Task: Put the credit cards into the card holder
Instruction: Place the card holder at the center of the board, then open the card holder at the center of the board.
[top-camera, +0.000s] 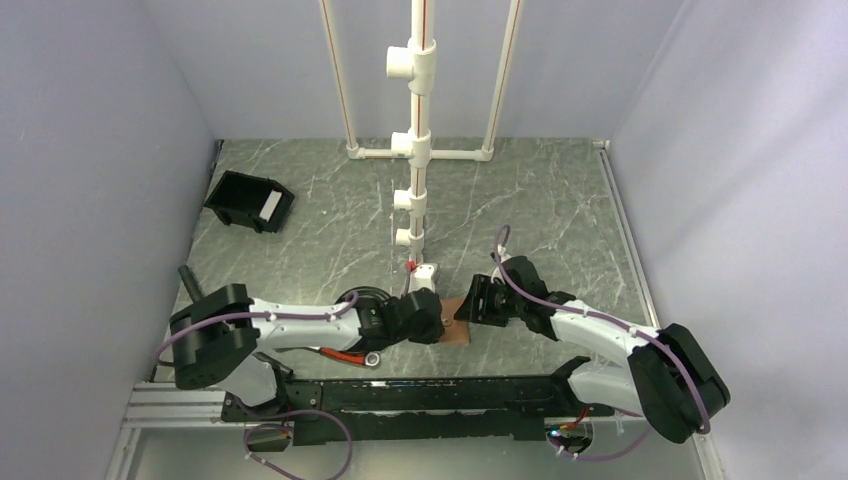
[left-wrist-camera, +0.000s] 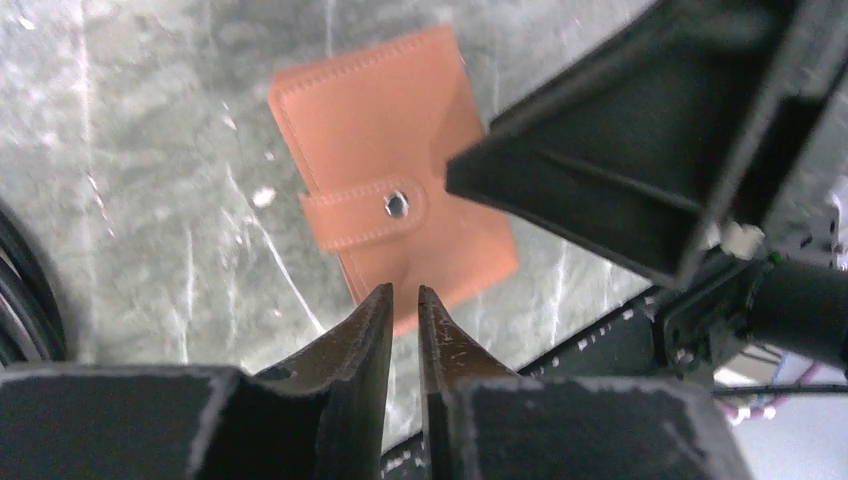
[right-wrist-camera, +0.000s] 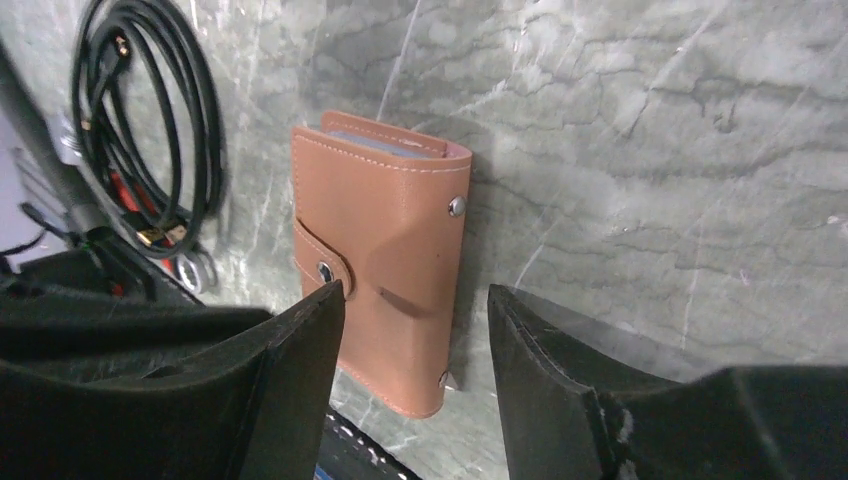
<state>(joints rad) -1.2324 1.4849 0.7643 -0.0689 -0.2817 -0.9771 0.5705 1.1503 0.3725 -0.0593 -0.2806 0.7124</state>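
The card holder (top-camera: 458, 322) lies folded shut on the marble table, its brown strap snapped across the front (left-wrist-camera: 390, 160) (right-wrist-camera: 385, 250). A pale grey-blue edge (right-wrist-camera: 385, 132) shows at its top opening; I cannot tell whether it is a credit card. My left gripper (top-camera: 440, 322) hovers just above the holder's near edge, its tips (left-wrist-camera: 405, 290) almost together with nothing between them. My right gripper (top-camera: 462, 308) stands open over the holder, its tips (right-wrist-camera: 415, 290) apart on either side of the lower half and not touching it. One right finger (left-wrist-camera: 620, 170) crosses the left wrist view.
A black open-topped bin (top-camera: 248, 200) with a pale flat piece inside sits at the far left. A white pipe stand (top-camera: 420, 150) rises behind the holder. Coiled cables (right-wrist-camera: 150, 130) and a red-handled tool (top-camera: 345, 355) lie left of it. A black rail (top-camera: 420, 395) runs along the near edge.
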